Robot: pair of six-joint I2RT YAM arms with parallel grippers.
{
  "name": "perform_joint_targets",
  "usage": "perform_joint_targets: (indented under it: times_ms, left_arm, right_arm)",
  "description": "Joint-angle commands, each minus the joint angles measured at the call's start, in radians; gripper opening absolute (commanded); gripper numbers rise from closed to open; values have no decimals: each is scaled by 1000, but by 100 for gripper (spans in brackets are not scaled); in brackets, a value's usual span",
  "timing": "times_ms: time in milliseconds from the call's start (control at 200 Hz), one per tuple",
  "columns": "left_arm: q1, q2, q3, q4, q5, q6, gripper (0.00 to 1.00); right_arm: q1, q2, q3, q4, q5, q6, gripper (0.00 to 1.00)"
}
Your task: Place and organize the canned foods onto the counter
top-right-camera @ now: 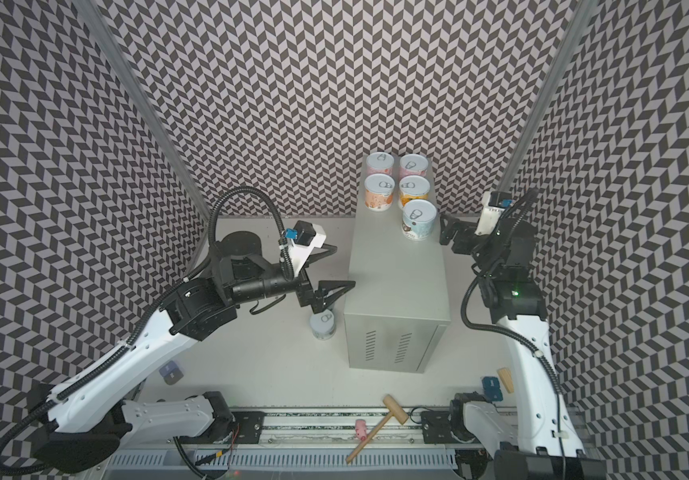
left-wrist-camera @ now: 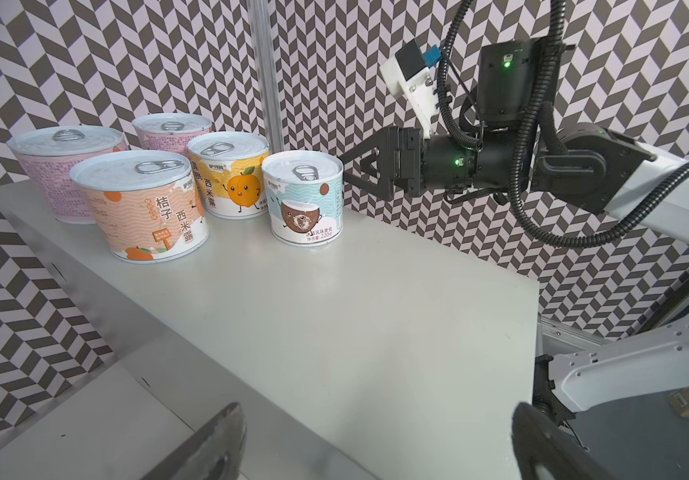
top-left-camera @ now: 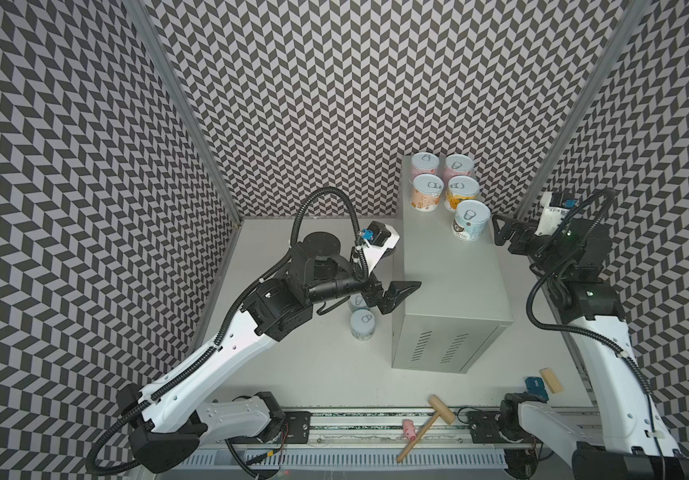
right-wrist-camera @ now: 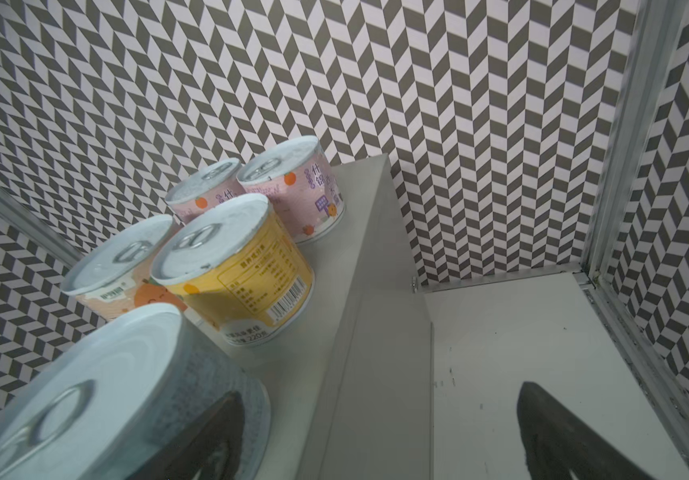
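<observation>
Five cans stand upright at the far end of the counter (top-left-camera: 451,282). Two pink ones (top-left-camera: 424,166) are at the far edge, an orange (top-left-camera: 428,193) and a yellow (top-left-camera: 461,193) stand just in front of them, and a blue one (top-left-camera: 471,220) is nearest, by the right edge. Another can (top-left-camera: 362,326) stands on the white floor beside the counter's left side. What seems to be a seventh (top-left-camera: 355,302) lies mostly hidden under the left hand (top-left-camera: 404,297).

That hand hangs wide open and empty at the counter's left edge, above the floor cans and well apart from the five on top. The right hand (top-left-camera: 496,230), also spread wide and empty, sits just off the right edge, close beside the blue can. Whether a finger (right-wrist-camera: 210,436) touches it is unclear.

A mallet (top-left-camera: 428,424) and a pink toy (top-left-camera: 409,430) lie on the front rail. A wood block (top-left-camera: 551,380) rests near the right arm's base. None of these is near the cans.
</observation>
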Motion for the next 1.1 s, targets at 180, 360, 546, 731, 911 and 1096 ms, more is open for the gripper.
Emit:
perform_joint_targets:
  times_ms: [180, 360, 546, 731, 911, 1096]
  left_arm:
    - [-4, 3, -4, 5, -9, 18, 100]
    - [-4, 5, -7, 7, -12, 19, 100]
    - [-4, 7, -6, 7, -12, 19, 100]
    - [-4, 7, -6, 7, -12, 17, 100]
    - [-4, 11, -2, 6, -11, 17, 100]
    - [-4, 18, 2, 4, -12, 16, 100]
  right_arm:
    - [-6, 26, -21, 102, -95, 3, 99]
    - [-6, 37, -32, 106, -112, -3, 99]
    - [-5, 38, -33, 110, -133, -4, 99]
    - [-5, 37, -37, 109, -131, -10, 99]
    - [-5, 37, -37, 109, -129, -11, 99]
    - [-5, 34, -30, 103, -120, -17, 99]
